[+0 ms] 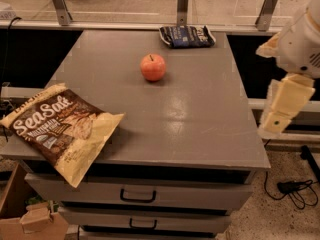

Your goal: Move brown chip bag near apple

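Note:
The brown chip bag (59,129) lies flat at the front left corner of the grey cabinet top (200,119), its dark front with white "Sea Salt" lettering facing up and its cream edge hanging over the front. The red-orange apple (153,67) stands upright near the middle back of the top, well apart from the bag. My gripper (283,105), cream-coloured on a white arm, hangs off the right edge of the top, level with its middle, far from both the bag and the apple and holding nothing I can see.
A small dark blue snack bag (187,36) lies at the back edge. Metal posts and a rail run behind the top. Drawers with handles (136,196) are below. A cardboard box (27,219) stands at the lower left; cables (295,189) lie at the lower right.

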Available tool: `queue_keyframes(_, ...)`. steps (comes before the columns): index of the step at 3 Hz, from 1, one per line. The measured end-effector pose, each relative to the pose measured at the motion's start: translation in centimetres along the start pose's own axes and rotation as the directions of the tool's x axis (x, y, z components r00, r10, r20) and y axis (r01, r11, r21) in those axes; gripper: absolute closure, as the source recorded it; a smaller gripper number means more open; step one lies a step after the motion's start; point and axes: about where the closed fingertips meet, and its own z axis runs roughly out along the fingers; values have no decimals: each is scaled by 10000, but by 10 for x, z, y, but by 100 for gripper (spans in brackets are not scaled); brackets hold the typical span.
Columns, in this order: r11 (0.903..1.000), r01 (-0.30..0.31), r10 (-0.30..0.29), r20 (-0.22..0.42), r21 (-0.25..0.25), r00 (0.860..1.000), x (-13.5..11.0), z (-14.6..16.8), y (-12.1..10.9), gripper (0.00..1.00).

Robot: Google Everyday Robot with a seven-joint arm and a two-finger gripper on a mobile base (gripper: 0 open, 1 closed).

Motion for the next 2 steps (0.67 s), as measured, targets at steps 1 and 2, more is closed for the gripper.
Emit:
queue_keyframes(1, 9963, 555, -486, 1026, -658, 9935, -51, 43, 11, 0)
queue_keyframes(2, 9869, 1146, -840, 2454, -1135, 9658, -126, 77, 29, 0)
